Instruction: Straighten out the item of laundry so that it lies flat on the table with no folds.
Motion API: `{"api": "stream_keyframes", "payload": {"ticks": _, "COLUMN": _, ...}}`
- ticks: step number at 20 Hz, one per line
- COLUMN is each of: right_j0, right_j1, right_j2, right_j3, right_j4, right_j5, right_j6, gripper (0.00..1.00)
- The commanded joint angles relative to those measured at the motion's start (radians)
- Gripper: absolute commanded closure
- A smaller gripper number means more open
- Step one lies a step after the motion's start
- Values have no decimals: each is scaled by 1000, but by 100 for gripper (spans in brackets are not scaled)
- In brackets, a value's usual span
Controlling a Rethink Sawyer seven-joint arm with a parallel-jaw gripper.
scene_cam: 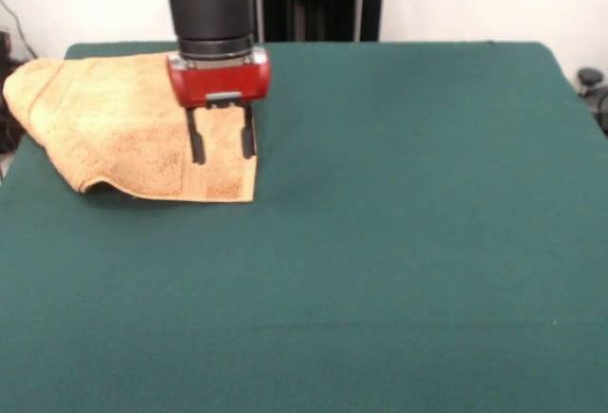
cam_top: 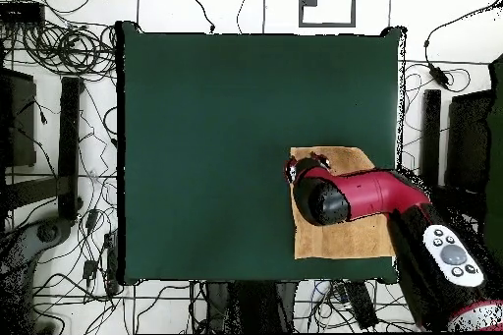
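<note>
The orange-tan towel (scene_cam: pixel 114 123) lies at the far left of the dark green table (scene_cam: pixel 399 242). Its left side is humped and folded at the table's left edge, and a paler band runs along its right hem. My gripper (scene_cam: pixel 221 145) is open, its two black fingers (scene_cam: pixel 196 142) pointing down over the towel's near right corner, at or just above the cloth. In the overhead view the towel (cam_top: pixel 339 238) lies near the table's (cam_top: pixel 216 135) bottom right edge, partly hidden under my arm and the gripper (cam_top: pixel 307 169).
The black pedestal (scene_cam: pixel 318 0) stands behind the table's far edge. A dark object (scene_cam: pixel 591 81) sits just off the right edge. In the overhead view, cables (cam_top: pixel 74 51) and stands (cam_top: pixel 69 144) surround the table.
</note>
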Motion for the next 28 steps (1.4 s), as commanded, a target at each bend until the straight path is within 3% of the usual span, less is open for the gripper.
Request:
{"api": "stream_keyframes", "payload": {"ticks": 1, "right_j0": 81, "right_j1": 123, "right_j2": -78, "right_j3": -51, "right_j4": 33, "right_j5": -23, "right_j6": 163, "gripper": 0}}
{"api": "stream_keyframes", "payload": {"ticks": 8, "right_j0": 167, "right_j1": 175, "right_j2": -175, "right_j3": -79, "right_j4": 27, "right_j5": -128, "right_j6": 225, "gripper": 0}}
{"api": "stream_keyframes", "payload": {"ticks": 21, "right_j0": 269, "right_j1": 340, "right_j2": -300, "right_j3": -234, "right_j4": 93, "right_j5": -173, "right_j6": 182, "gripper": 0}}
{"api": "stream_keyframes", "payload": {"ticks": 26, "right_j0": 273, "right_j1": 345, "right_j2": -310, "right_j3": -237, "right_j4": 127, "right_j5": -156, "right_j6": 153, "gripper": 0}}
{"api": "stream_keyframes", "payload": {"ticks": 27, "right_j0": 272, "right_j1": 345, "right_j2": -310, "right_j3": -237, "right_j4": 134, "right_j5": -149, "right_j6": 146, "gripper": 100}}
{"api": "stream_keyframes", "payload": {"ticks": 28, "right_j0": 270, "right_j1": 345, "right_j2": -309, "right_j3": -236, "right_j4": 140, "right_j5": -143, "right_j6": 137, "gripper": 100}}
